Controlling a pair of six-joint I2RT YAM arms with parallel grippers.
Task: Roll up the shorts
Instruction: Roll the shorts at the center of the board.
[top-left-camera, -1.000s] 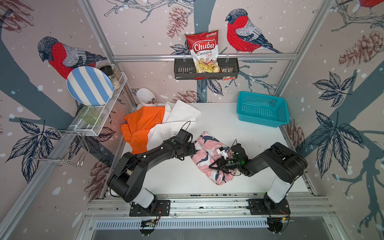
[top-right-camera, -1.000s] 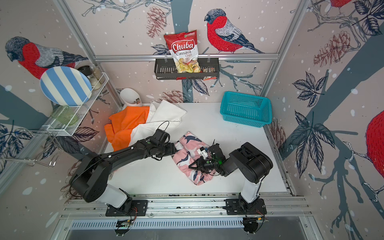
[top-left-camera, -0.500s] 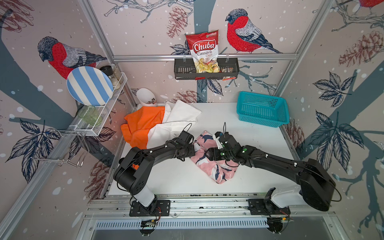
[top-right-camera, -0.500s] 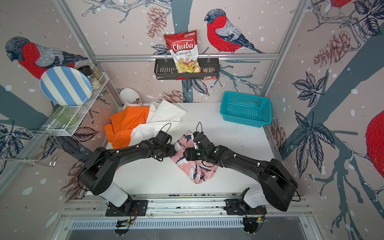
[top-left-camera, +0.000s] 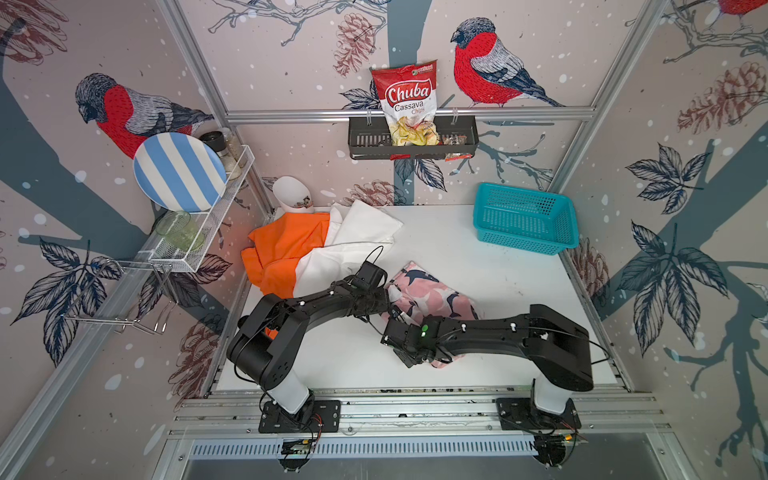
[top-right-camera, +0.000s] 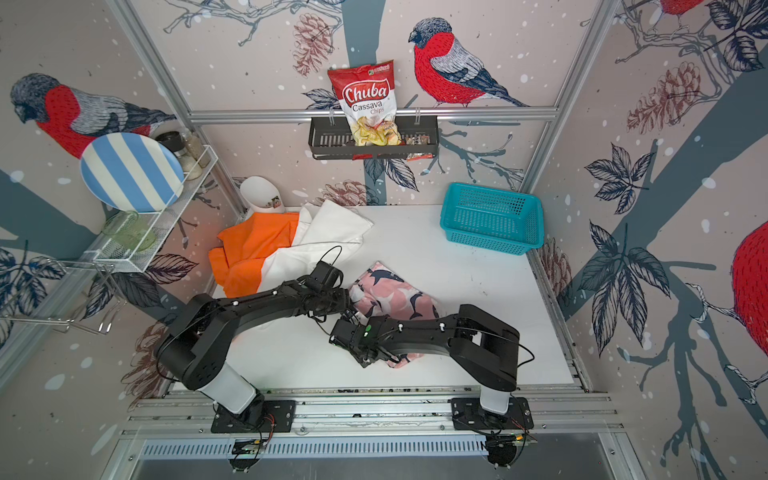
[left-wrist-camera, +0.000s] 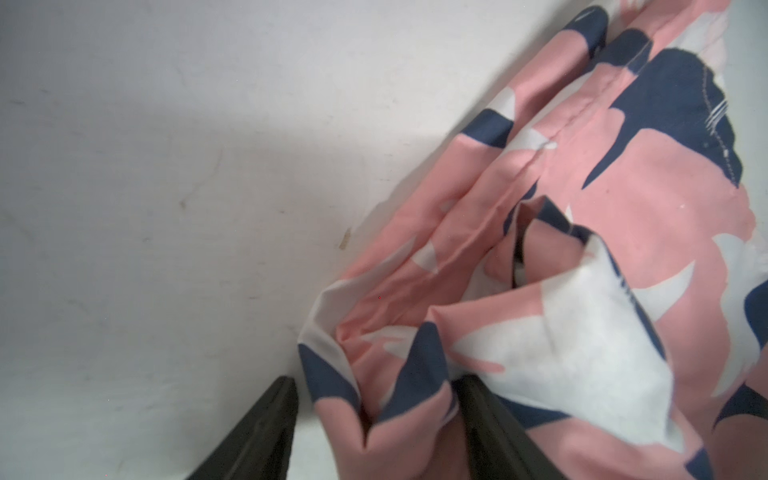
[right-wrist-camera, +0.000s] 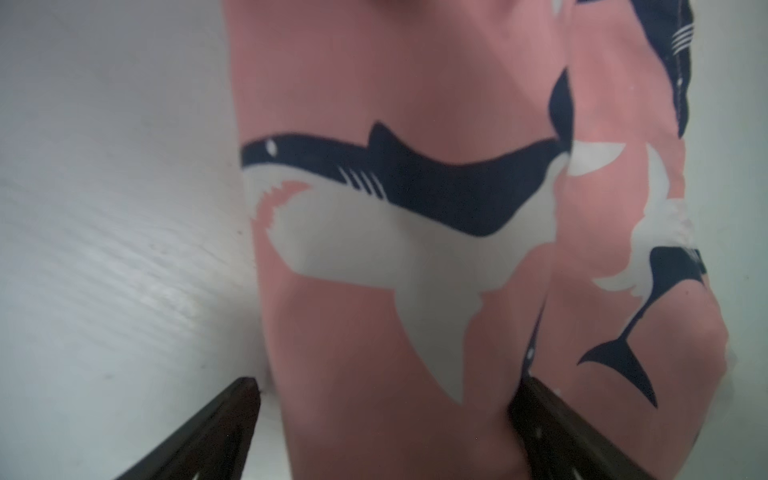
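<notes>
In the left wrist view, the left gripper (left-wrist-camera: 376, 380) had its two dark fingers astride a bunched fold of the pink cloth shorts printed with navy-and-white sharks (left-wrist-camera: 582, 187). One finger sat against the fabric and the other just beside it over the bare white tabletop (left-wrist-camera: 145, 166); whether the fold was truly pinched I could not tell. In the right wrist view, the right gripper (right-wrist-camera: 388, 380) stood released, its fingers spread wide, with the shark shorts lying flat beneath and ahead of them. In both top views the two grippers sat close together at one edge of the pink shorts, which lay loosely folded rather than rolled. The plain white shorts (top-left-camera: 353, 245) and plain bright orange shorts (top-left-camera: 282, 249) lay heaped behind the left gripper, not yet rolled. I judged three risks: if the left hold was loose, the fold could slip out and fall flat; the right fingers, closing on flat fabric, might shove it instead of gathering it; and the wrists, so near, might knock together.
</notes>
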